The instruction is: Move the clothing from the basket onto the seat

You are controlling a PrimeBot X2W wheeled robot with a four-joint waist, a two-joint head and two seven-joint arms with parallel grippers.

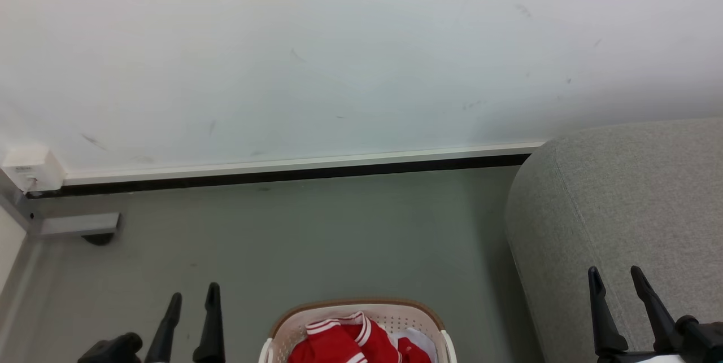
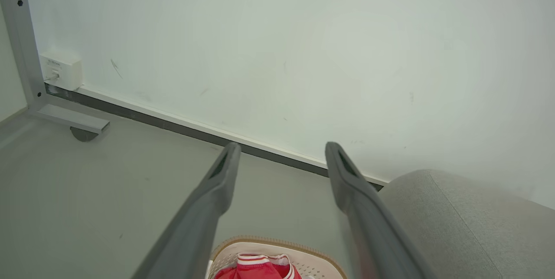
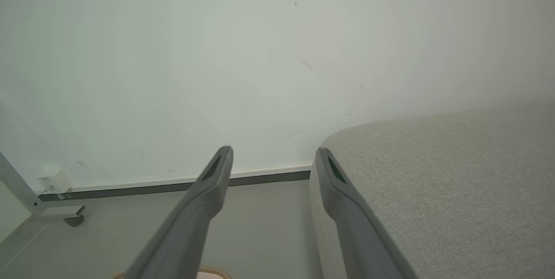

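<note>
- Two grippers were up w/ nothing in them: left gripper (image 1: pixel 194 291) at lower left of head view, right gripper (image 1: pixel 614 270) at lower right. Both had fingers spread wide, pointing up the view.
- Clothing (image 1: pixel 339 343), red w/ white striped trim, lay bunched inside basket (image 1: pixel 356 301) at btm centre of head view, btwn the 2 grippers. Neither gripper touched it.
- White cloth (image 1: pixel 421 337) showed beside the red, toward the basket's right side.
- Basket stood on grey floor (image 1: pixel 316 233), just left of seat (image 1: pixel 621 199); couldn't tell if they touched.
- Seat was grey fabric w/ rounded edge & stitched seam. Right gripper's fingers showed against its front corner.
- Left wrist view: open fingers framed floor & skirting (image 1: pixel 294 168), w/ basket rim & red cloth low btwn them.
- Bkgd: scuffed white wall (image 1: pixel 339 52), small white box (image 1: pixel 28 168) at far left, grey metal foot (image 1: pixel 73 224) below it.
</note>
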